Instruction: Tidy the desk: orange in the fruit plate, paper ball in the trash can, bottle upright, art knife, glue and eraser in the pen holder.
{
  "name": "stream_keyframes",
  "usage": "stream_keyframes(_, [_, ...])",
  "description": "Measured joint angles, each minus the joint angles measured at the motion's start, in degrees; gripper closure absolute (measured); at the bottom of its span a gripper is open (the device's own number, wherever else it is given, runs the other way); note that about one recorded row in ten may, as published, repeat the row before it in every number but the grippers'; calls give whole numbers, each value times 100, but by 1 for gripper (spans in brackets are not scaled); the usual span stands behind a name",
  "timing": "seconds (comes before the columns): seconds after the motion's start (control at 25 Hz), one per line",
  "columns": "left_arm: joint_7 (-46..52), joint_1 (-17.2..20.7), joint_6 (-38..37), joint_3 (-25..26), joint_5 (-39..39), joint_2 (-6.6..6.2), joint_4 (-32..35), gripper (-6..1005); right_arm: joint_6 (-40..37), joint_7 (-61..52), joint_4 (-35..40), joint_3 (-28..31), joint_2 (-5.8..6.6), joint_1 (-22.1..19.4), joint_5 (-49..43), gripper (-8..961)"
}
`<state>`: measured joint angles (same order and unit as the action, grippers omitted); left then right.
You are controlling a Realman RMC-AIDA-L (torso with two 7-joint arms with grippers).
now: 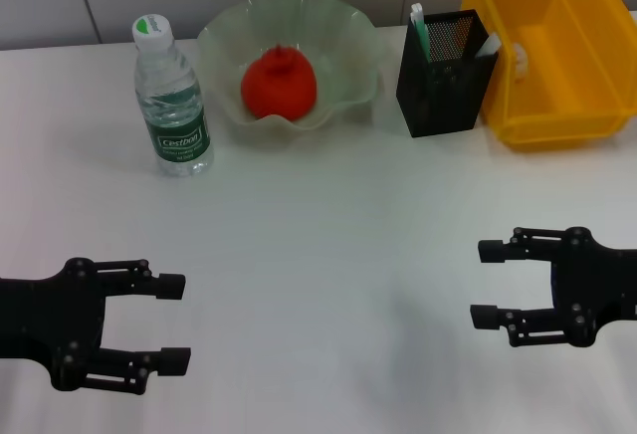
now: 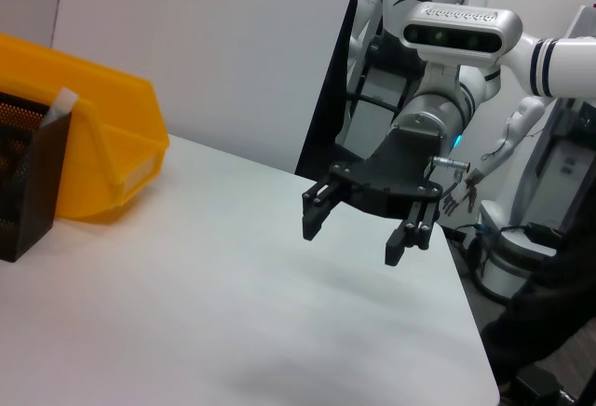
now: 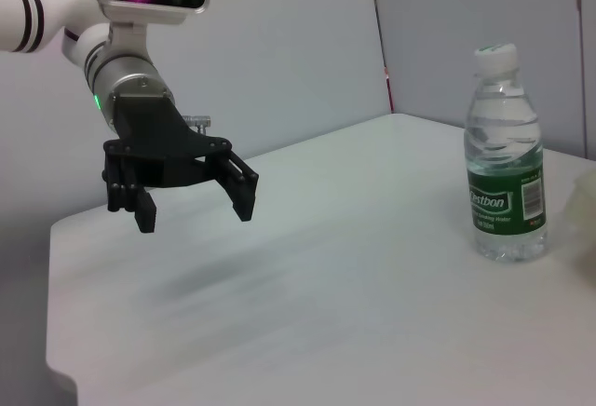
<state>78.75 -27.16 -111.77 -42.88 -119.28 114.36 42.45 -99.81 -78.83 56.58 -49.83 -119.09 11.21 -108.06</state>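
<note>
One orange [image 1: 280,84] sits in the fruit plate [image 1: 350,42], beside one upright water bottle [image 1: 172,99]. One black mesh pen holder [image 1: 445,74] stands against a yellow bin [image 1: 557,56]. The left gripper [image 1: 171,323] and right gripper [image 1: 488,284] hover empty over the white table [image 1: 328,255], fingers spread.

Beyond my right claw [image 1: 485,282], the pen holder [image 1: 444,74] shows some of its contents above the rim; the yellow bin [image 1: 557,51] runs off frame.

Head view steeply down over the table [image 1: 328,215]; wrist views low, facing each other across it.
</note>
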Motion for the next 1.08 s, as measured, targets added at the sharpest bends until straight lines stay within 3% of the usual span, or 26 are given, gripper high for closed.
stream_keyframes(0.4, [1, 0, 0, 12, 36, 7, 0, 186, 102, 0, -167, 0, 8, 224, -187, 175])
stream_keyframes(1.08, [4, 0, 15, 25, 45, 26, 0, 186, 112, 2, -203, -1, 3, 240, -188, 176])
